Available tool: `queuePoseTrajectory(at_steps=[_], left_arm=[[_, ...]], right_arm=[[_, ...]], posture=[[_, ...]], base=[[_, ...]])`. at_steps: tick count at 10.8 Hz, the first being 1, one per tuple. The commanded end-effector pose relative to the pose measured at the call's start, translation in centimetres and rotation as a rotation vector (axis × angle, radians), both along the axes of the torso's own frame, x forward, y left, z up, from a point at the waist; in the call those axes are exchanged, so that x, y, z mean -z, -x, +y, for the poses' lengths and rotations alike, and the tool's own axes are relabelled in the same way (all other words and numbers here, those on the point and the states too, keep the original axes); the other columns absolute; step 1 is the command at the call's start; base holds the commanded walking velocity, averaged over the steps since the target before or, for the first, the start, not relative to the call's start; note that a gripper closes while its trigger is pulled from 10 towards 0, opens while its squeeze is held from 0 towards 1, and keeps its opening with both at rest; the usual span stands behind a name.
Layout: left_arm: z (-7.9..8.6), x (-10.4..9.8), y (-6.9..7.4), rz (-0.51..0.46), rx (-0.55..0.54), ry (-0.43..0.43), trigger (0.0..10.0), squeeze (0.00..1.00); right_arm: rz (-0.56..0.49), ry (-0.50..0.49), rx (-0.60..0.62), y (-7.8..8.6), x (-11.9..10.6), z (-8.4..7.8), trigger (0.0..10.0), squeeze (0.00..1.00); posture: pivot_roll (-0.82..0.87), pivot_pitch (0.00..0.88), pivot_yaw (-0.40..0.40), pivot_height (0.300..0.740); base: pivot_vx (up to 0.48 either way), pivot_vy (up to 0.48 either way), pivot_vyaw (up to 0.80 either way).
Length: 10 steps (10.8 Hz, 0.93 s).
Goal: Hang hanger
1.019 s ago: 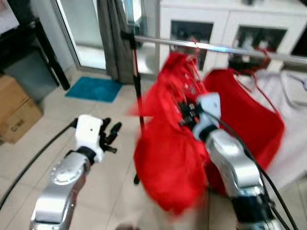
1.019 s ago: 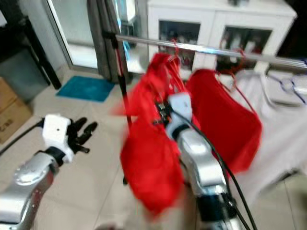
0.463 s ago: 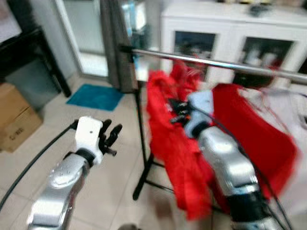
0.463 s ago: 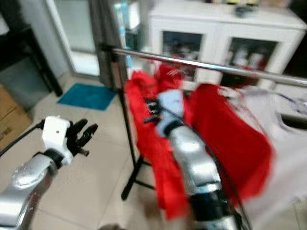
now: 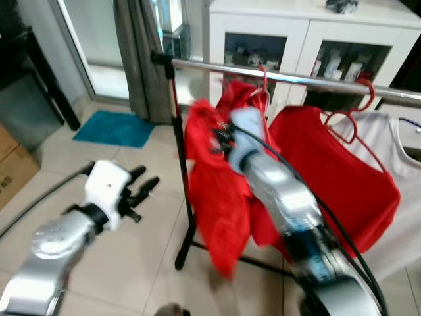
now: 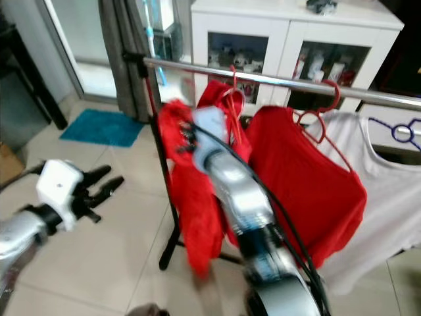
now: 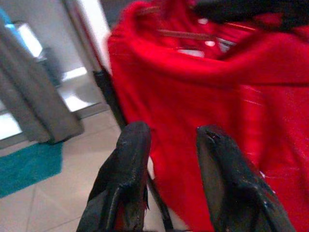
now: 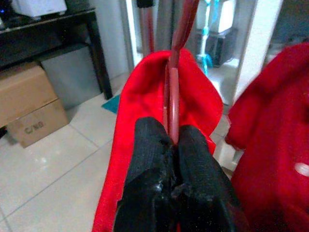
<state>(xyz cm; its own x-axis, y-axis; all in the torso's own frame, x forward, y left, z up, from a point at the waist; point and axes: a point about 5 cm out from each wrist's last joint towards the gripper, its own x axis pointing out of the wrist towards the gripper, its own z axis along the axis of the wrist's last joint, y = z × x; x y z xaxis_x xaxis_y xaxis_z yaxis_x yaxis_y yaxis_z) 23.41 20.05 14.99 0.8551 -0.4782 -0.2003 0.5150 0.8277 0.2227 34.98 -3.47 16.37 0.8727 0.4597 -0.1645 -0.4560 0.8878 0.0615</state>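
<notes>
A red hanger (image 8: 171,92) carries a red garment (image 5: 217,191), and my right gripper (image 8: 173,142) is shut on the hanger's thin bar. In the eye views this gripper (image 5: 222,139) is raised into the garment just below the metal rail (image 5: 316,81). The hanger's hook (image 5: 264,84) is not yet on the rail. My left gripper (image 5: 141,191) is held out low on the left, open and with nothing between its fingers (image 7: 130,159), pointing toward the garment.
A second red shirt (image 5: 335,171) on a red hanger and a white shirt (image 5: 404,141) hang further right on the rail. The rack's dark post (image 5: 184,197) stands on the tiled floor. Behind are a white cabinet (image 5: 289,26), a grey curtain (image 5: 138,59), a teal mat (image 5: 115,128) and a cardboard box (image 5: 13,171).
The camera has shifted. My right arm has carried the hanger and garment up toward the rail, but the hook is not yet on the rail. The left gripper stays open, little moved.
</notes>
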Motion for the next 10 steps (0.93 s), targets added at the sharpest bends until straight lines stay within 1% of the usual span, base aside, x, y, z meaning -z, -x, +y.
queuePoseTrajectory(at_steps=[1, 2, 3, 4, 5, 6, 7, 8, 9, 10], left_arm=[[0.1, -0.8, 0.2, -0.009, 0.030, -0.004, 10.0, 0.00], [0.1, -1.2, 0.4, -0.014, 0.043, -0.003, 10.0, 0.00], [0.3, -1.6, 0.7, -0.017, 0.044, 0.004, 10.0, 0.00], [0.3, -1.6, 1.0, -0.013, 0.010, 0.026, 10.0, 0.00], [0.1, -1.2, 1.2, -0.013, -0.043, 0.036, 10.0, 0.00], [-0.3, -0.7, 1.2, -0.029, -0.127, 0.051, 10.0, 0.00], [-0.8, 0.2, 0.9, -0.033, -0.206, 0.078, 10.0, 0.00], [-0.7, 0.6, 0.8, -0.034, -0.265, 0.081, 10.0, 0.00], [-0.7, 1.0, 1.0, -0.025, -0.279, 0.087, 10.0, 0.00], [-1.1, 1.7, 1.4, -0.003, -0.281, 0.091, 10.0, 0.00]], right_arm=[[-0.019, -0.025, 0.029, -1.1, -0.8, 0.1, 10.0, 0.00], [-0.013, -0.031, 0.037, -1.7, -1.0, 0.5, 10.0, 0.00], [-0.019, -0.037, 0.057, -2.7, -1.6, 0.9, 10.0, 0.00], [-0.039, -0.045, 0.060, -3.2, -2.3, 1.1, 10.0, 0.00], [-0.042, -0.092, 0.011, -2.9, -2.3, 1.2, 10.0, 0.00], [-0.049, -0.121, -0.070, -1.7, -1.4, 0.8, 10.0, 0.00], [-0.010, -0.198, -0.172, 1.8, 0.8, -1.2, 10.0, 0.00], [0.013, -0.222, -0.220, 4.0, 1.7, -2.2, 10.0, 0.00], [0.021, -0.229, -0.233, 5.2, 2.1, -2.8, 10.0, 0.00], [0.034, -0.209, -0.264, 7.0, 3.0, -3.5, 10.0, 0.00]], posture=[[0.15, 0.112, 0.017, 0.740], [0.15, 0.126, 0.014, 0.740], [0.16, 0.150, 0.012, 0.740], [0.17, 0.156, 0.006, 0.740], [0.18, 0.151, -0.018, 0.740], [0.18, 0.144, -0.035, 0.740], [0.17, 0.120, -0.031, 0.740], [0.14, 0.103, -0.006, 0.740], [0.13, 0.092, 0.010, 0.740], [0.10, 0.070, 0.042, 0.740]], base=[[0.000, 0.000, 0.00], [0.000, 0.000, 0.00], [0.000, 0.000, 0.00], [0.000, 0.000, 0.00], [0.000, 0.000, 0.00], [0.000, 0.000, 0.00], [0.000, 0.000, 0.00], [0.000, 0.000, 0.00], [0.000, 0.000, 0.00], [0.000, 0.000, 0.00]])
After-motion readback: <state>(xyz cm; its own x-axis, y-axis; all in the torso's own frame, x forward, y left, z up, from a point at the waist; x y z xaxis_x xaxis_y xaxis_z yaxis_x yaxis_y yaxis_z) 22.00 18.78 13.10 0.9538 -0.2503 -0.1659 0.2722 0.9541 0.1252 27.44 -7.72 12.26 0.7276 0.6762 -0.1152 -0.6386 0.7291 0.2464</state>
